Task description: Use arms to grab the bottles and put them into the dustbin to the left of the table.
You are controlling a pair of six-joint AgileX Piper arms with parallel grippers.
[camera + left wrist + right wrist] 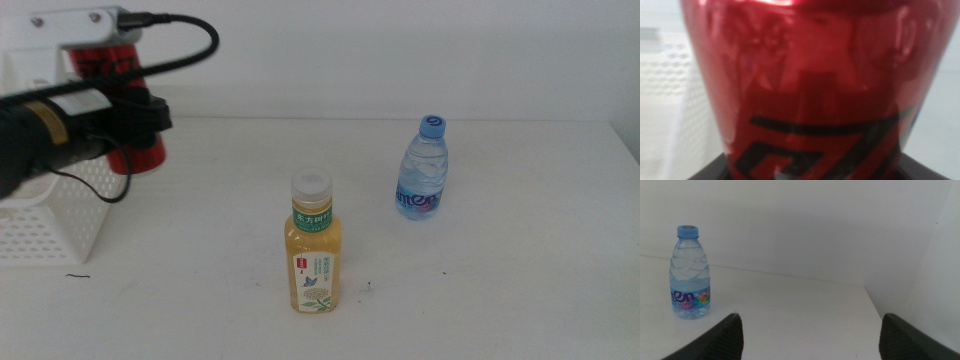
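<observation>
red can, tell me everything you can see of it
The red can is a glossy metallic soda can, red with black markings on its side, as the left wrist view shows up close. It is held off the table by the left gripper, whose dark jaws are shut on it, by the right side of the white perforated dustbin. The arm and its black cable hide much of it in the middle view. It looks roughly upright; its top cannot be seen.

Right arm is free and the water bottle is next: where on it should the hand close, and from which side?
Grip the water bottle around its mid body, just above the label, coming in level from the table's right side. It stands upright with bare table on that side, and the right hand is open, already facing it. The tea bottle stands apart. The left hand holds the red can.
</observation>
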